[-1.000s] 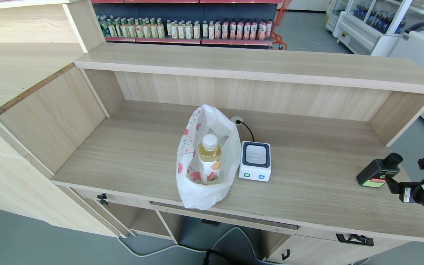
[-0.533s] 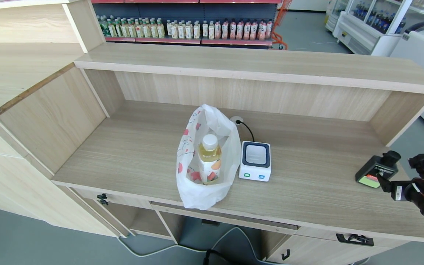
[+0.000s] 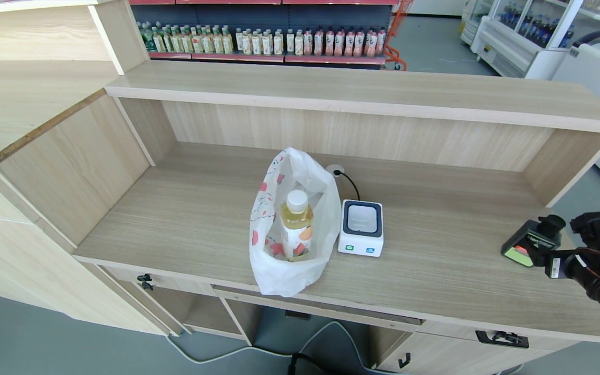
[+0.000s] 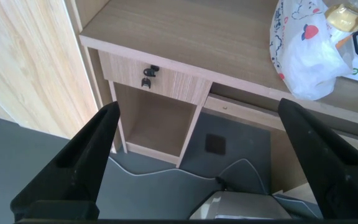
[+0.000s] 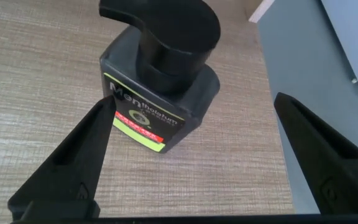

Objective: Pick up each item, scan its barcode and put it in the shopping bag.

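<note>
At the middle of the counter (image 3: 435,271), seen from the head, a white shopping bag (image 3: 284,260) stands with a tea bottle (image 3: 296,219) upright inside and a scanner (image 3: 361,227) just beside it. Well apart, at the counter's right end, stands a black pump bottle (image 3: 532,240), with the right claw (image 3: 560,242) just beside it.

From the left wrist, the left claw (image 4: 199,107) hangs spread wide and empty below the counter's front edge, the bag (image 4: 303,56) beyond.

From the right wrist, the right claw (image 5: 191,102) is spread wide around the pump bottle (image 5: 160,81), not gripping it.
</note>
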Robot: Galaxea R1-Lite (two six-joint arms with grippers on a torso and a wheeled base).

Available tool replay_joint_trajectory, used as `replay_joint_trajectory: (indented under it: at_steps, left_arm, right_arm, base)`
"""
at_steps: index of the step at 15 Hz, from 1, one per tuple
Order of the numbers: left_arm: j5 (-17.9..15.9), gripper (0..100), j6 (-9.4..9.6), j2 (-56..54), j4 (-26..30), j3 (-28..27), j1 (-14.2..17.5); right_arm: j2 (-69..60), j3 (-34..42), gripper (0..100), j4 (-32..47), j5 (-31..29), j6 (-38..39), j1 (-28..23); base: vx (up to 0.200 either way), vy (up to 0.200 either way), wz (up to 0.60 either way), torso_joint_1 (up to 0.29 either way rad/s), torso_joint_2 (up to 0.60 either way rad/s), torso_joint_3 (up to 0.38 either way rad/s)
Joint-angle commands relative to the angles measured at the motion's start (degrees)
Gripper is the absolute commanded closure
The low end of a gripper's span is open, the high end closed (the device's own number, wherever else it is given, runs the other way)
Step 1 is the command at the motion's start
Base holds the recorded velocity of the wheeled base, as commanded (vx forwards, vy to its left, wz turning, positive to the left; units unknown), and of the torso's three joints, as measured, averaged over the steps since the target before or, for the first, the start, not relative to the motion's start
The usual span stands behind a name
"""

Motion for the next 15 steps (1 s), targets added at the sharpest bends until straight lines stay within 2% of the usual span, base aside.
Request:
replay_joint_trajectory:
  at_steps: [1, 9, 10, 15]
  left_arm:
    - [0.01, 0, -0.02, -0.02, 0.0, 0.01, 0.0]
    - [0.01, 0, -0.02, -0.02, 0.0, 0.01, 0.0]
    - [0.01, 0, -0.02, -0.02, 0.0, 0.01, 0.0]
    - [0.01, 0, -0.02, -0.02, 0.0, 0.01, 0.0]
  right_arm:
    - [2.12, -2.22, 0, -0.06, 0.15, -0.26, 0.86]
    - [3.09, -2.66, 0, -0.06, 2.34, -0.78, 1.47]
    - [3.53, -3.1, 100, -0.06, 2.43, -1.05, 1.65]
    - [4.76, -3.98, 100, -0.06, 2.43, -2.54, 3.14]
  base:
    - [0.0, 0.0, 0.0, 0.0, 0.0, 0.0]
    - [0.0, 0.0, 0.0, 0.0, 0.0, 0.0]
    - [0.0, 0.0, 0.0, 0.0, 0.0, 0.0]
    - [0.0, 0.0, 0.0, 0.0, 0.0, 0.0]
